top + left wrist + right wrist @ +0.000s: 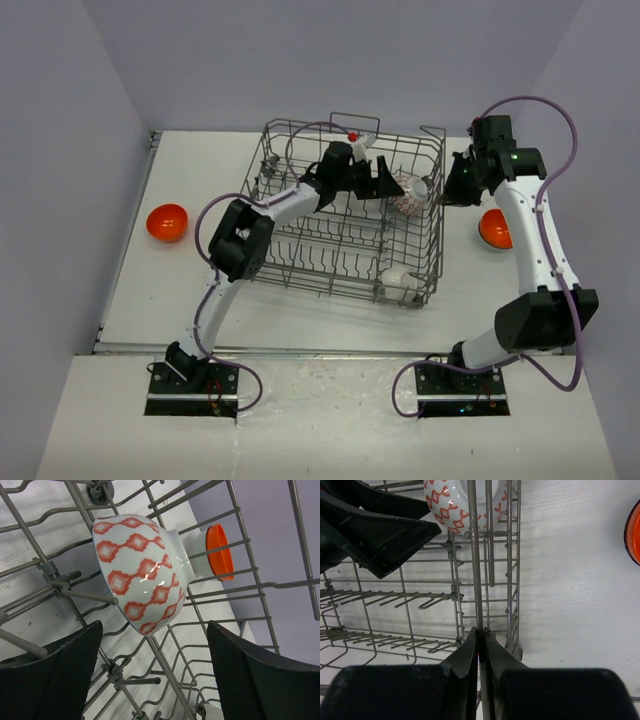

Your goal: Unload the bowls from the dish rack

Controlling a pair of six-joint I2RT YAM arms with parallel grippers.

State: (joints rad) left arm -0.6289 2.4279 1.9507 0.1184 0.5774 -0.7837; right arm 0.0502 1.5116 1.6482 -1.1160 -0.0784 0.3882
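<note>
The grey wire dish rack [300, 255] stands mid-table. A white bowl with a red pattern [408, 200] leans on its side among the tines near the rack's right wall. My left gripper [385, 180] is inside the rack, open, its black fingers [50, 680] wide apart just short of that bowl [142, 572]; nothing is between them. My right gripper [480, 636] is shut on the top rim wire of the rack's right wall [476, 555]. A plain white bowl [398, 280] lies in the rack's near right corner. Two orange bowls [168, 222] [493, 228] sit on the table outside.
A small red-and-white part [355, 138] sits on my left gripper. The right orange bowl [220, 552] shows just beyond the rack wall in the left wrist view. Upright tines [75, 592] surround the patterned bowl. The table's raised edge [125, 240] runs along the left.
</note>
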